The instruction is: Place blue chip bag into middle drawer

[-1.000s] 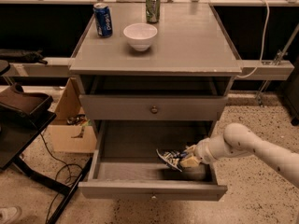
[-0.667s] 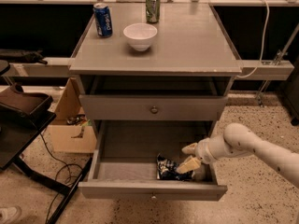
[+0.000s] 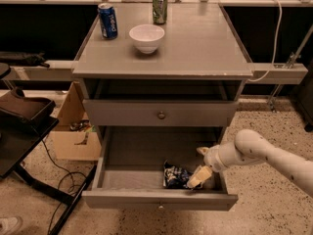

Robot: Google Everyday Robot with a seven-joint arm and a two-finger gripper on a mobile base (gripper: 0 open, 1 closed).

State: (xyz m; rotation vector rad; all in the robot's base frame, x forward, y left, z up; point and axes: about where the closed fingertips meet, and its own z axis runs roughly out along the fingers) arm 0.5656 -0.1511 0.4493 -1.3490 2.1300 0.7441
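Note:
The blue chip bag [image 3: 174, 175] lies crumpled on the flat grey floor of the pulled-out middle drawer [image 3: 132, 180], near its front right. My gripper [image 3: 199, 165] is inside the drawer just right of the bag, on the end of the white arm that reaches in from the right. Its fingers are spread apart. The lower cream fingertip [image 3: 196, 177] is right at the bag's right edge, and the bag rests on the floor rather than between the fingers.
The closed top drawer front with its knob [image 3: 161, 115] is right above. On the cabinet top stand a blue soda can [image 3: 107, 20], a white bowl [image 3: 146, 37] and a green can [image 3: 159, 7]. A cardboard box [image 3: 73, 131] and cables lie at the left.
The bag has left the gripper and dropped down-left onto the drawer floor. The fingers have opened and the gripper sits slightly back to the right of it.

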